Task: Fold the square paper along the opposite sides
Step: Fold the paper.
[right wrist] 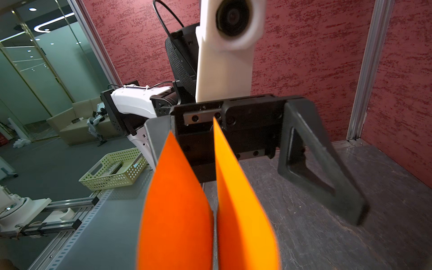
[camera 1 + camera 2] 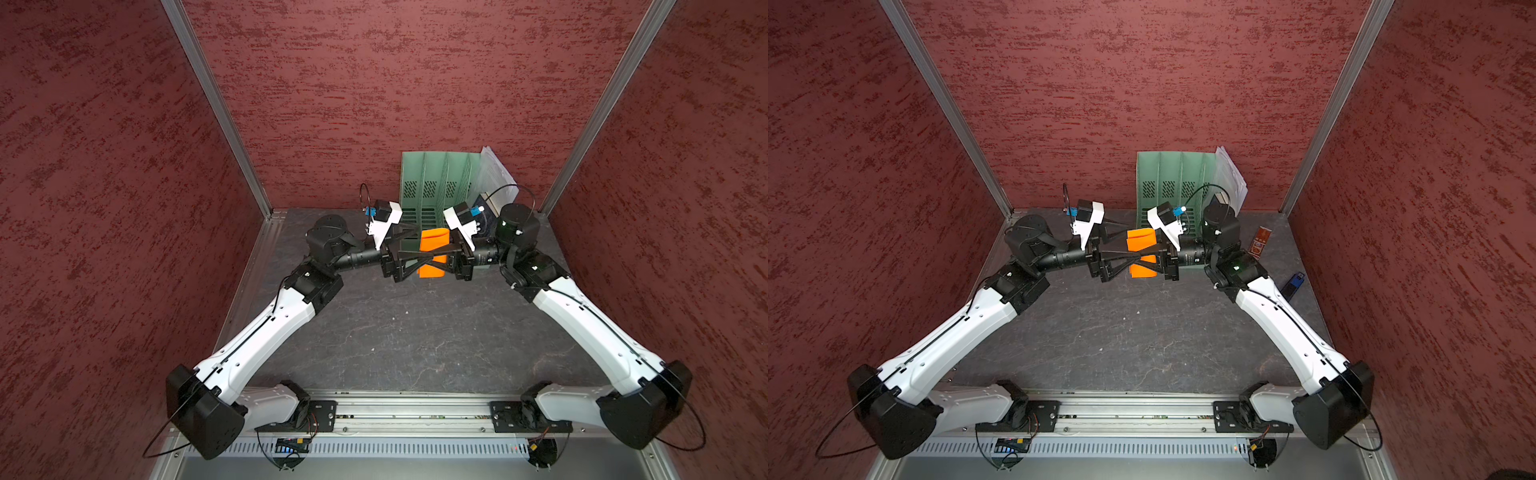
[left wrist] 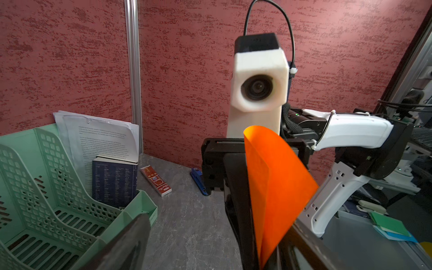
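The square paper (image 2: 434,241) (image 2: 1141,239) is bright orange and hangs in the air above the back of the table, bent into two loose flaps (image 1: 177,210). My right gripper (image 2: 436,258) (image 2: 1140,258) reaches in from the right and is shut on the paper's bent side (image 3: 275,177). In the right wrist view the flaps hide its own fingers. My left gripper (image 2: 424,245) (image 2: 1133,243) faces it from the left with its jaws wide apart. Its fingers (image 3: 131,240) stand on either side of the right gripper's tips and the paper, gripping nothing.
A green file rack (image 2: 436,183) stands against the back wall, with white printed sheets (image 2: 496,170) and a dark book (image 3: 114,180) beside it. A small red-brown box (image 2: 1259,243) and a blue stapler (image 2: 1292,284) lie at the back right. Red walls close in three sides.
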Controlling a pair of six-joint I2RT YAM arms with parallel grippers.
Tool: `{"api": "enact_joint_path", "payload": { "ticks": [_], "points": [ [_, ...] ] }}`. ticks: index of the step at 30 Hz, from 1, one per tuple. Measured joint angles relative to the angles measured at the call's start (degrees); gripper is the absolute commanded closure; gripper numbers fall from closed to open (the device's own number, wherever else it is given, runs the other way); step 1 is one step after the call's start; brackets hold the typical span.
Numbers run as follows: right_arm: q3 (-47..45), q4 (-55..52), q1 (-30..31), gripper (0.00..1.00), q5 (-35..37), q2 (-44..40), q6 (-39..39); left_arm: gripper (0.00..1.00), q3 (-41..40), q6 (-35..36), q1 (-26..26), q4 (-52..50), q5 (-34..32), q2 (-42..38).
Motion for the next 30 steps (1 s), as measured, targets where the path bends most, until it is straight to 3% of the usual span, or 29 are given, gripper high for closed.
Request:
{"api": "enact_joint_path", "payload": {
  "ticks": [5, 16, 20, 30],
  "points": [
    [0.00, 0.17, 0.00, 0.89, 0.55, 0.33, 0.02, 0.49, 0.09, 0.13, -0.63, 0.74, 0.94, -0.09],
    [0.00, 0.72, -0.07, 0.89, 1.49, 0.63, 0.22, 0.74, 0.33, 0.15, -1.20, 0.90, 2.21, -0.09],
    [0.00, 0.74, -0.11, 0.89, 1.40, 0.63, 0.63, 0.81, 0.35, 0.98, -1.14, 0.98, 2.34, -0.24],
    [0.00, 0.72, 0.22, 0.88, 0.48, 0.81, 0.61, 0.87, 0.68, 1.05, -0.98, 1.55, -0.33, -0.50]
  ]
}}
